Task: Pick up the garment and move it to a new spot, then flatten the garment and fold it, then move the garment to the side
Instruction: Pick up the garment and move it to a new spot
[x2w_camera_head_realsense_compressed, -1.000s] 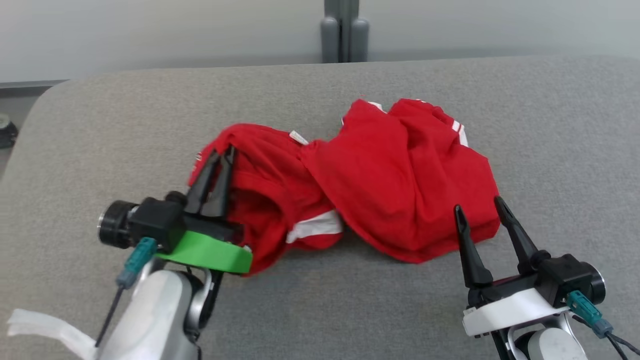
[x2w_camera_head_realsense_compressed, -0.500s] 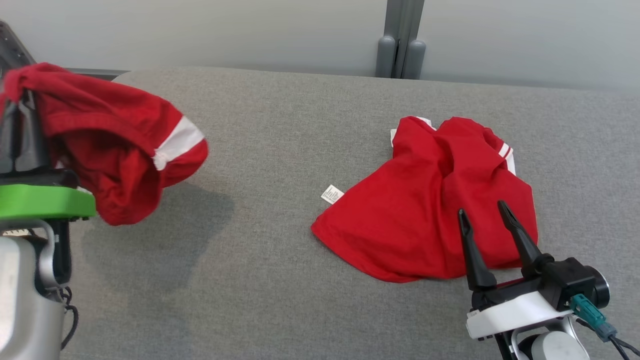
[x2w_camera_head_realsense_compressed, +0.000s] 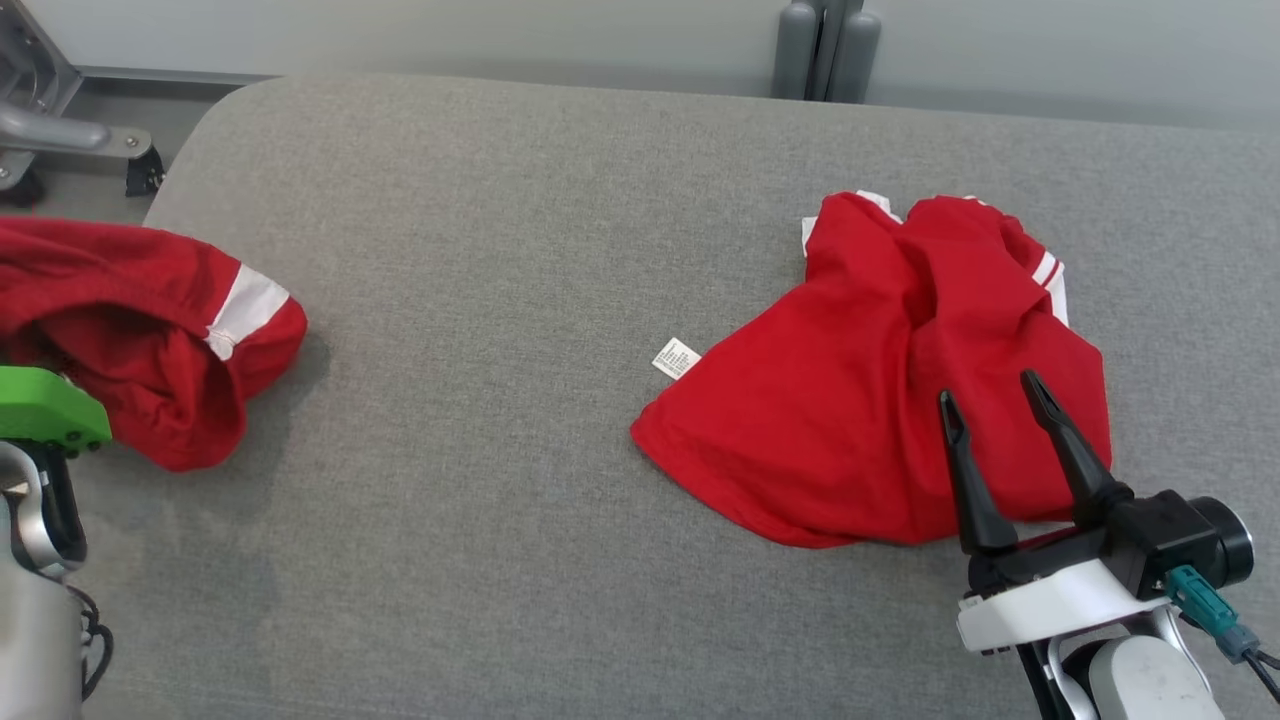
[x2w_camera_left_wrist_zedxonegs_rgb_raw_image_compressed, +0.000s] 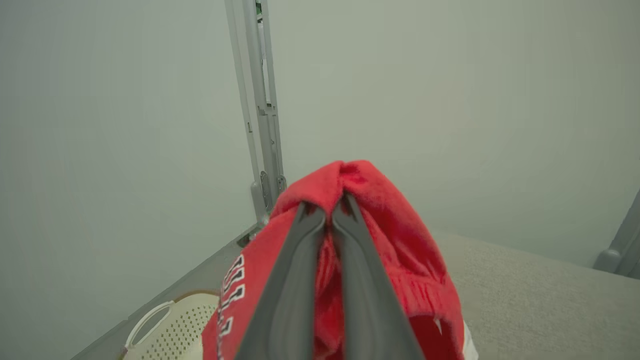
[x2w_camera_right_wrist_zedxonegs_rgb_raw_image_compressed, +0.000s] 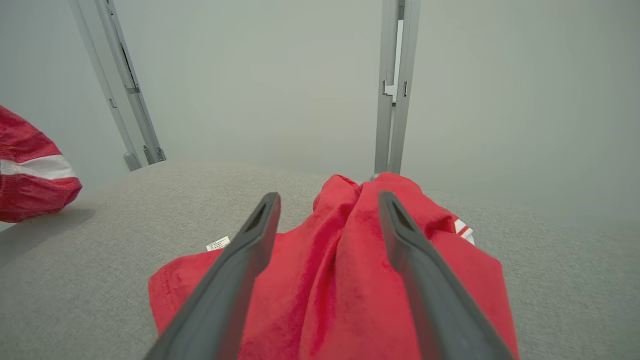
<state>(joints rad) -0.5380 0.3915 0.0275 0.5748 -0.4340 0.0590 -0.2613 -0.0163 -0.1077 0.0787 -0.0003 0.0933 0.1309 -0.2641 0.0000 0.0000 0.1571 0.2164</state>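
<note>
Red white-banded cloth garment (x2w_camera_head_realsense_compressed: 150, 330) hung pinched in left gripper (x2w_camera_left_wrist_zedxonegs_rgb_raw_image_compressed: 330, 207) at grey padded worktop (x2w_camera_head_realsense_compressed: 500, 250)'s left edge, right gripper (x2w_camera_head_realsense_compressed: 988, 390) stood wide.

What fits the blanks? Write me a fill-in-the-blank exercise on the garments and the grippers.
The left gripper is ____ on the left-hand garment.
The right gripper, by the right-hand garment, is ____.
Both garments are ____ with white stripes.
Missing words: shut; open; red.
</note>
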